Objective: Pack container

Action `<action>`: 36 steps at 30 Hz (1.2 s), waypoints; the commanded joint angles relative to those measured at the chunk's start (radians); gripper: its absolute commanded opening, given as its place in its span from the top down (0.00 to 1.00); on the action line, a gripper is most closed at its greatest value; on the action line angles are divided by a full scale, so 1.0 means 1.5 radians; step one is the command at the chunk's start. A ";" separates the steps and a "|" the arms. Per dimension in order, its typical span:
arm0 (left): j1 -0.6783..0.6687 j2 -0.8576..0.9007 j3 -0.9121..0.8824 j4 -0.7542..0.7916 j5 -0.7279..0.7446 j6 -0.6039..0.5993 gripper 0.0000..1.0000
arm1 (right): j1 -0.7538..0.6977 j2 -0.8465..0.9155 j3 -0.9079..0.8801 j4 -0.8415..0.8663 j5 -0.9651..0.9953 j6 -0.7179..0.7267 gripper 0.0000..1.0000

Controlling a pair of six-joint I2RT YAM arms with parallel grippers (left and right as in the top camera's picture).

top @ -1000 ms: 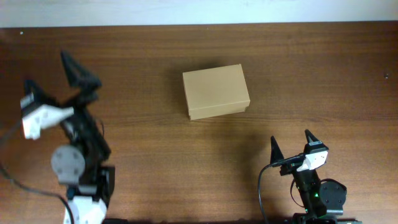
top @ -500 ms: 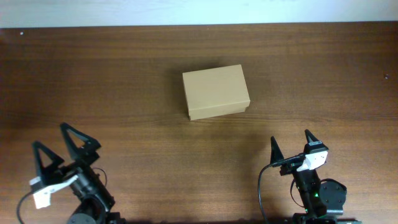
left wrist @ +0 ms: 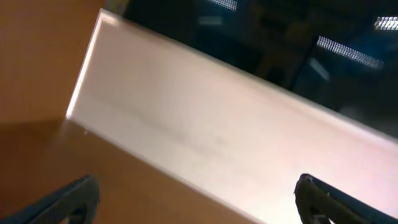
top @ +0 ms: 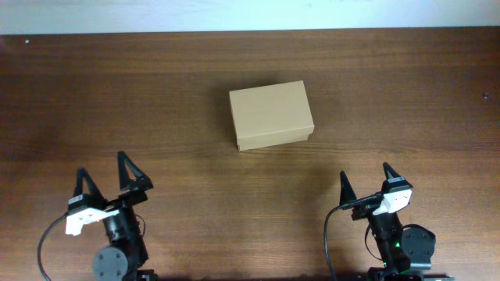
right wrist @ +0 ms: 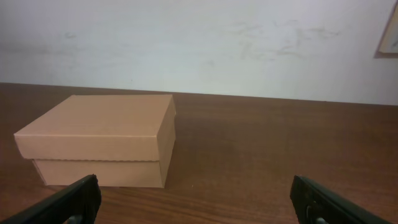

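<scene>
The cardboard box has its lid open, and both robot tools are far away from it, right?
No, the lid is shut: the right wrist view shows the cardboard box closed, flat on top. The left tool and right tool are indeed apart from it.

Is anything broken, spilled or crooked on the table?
Nothing is broken or spilled. The small tan cardboard box sits shut and undented on the brown wooden table, only turned a little crooked. The left end effector and right end effector are open, apart from it.
</scene>
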 commanded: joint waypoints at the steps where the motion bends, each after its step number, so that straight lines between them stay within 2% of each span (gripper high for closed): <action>1: 0.001 -0.006 0.000 -0.031 0.034 -0.004 0.00 | -0.001 -0.004 -0.003 -0.005 0.004 0.007 0.01; 9: 0.000 -0.023 0.000 -0.104 0.034 -0.004 0.00 | -0.001 -0.004 -0.003 -0.005 0.004 0.007 0.01; 21: -0.010 -0.163 0.000 -0.190 0.034 -0.004 0.00 | -0.001 -0.004 -0.003 -0.005 0.004 0.007 0.01; 36: -0.034 -0.164 0.000 -0.286 0.034 -0.004 0.00 | -0.001 -0.004 -0.003 -0.005 0.004 0.007 0.01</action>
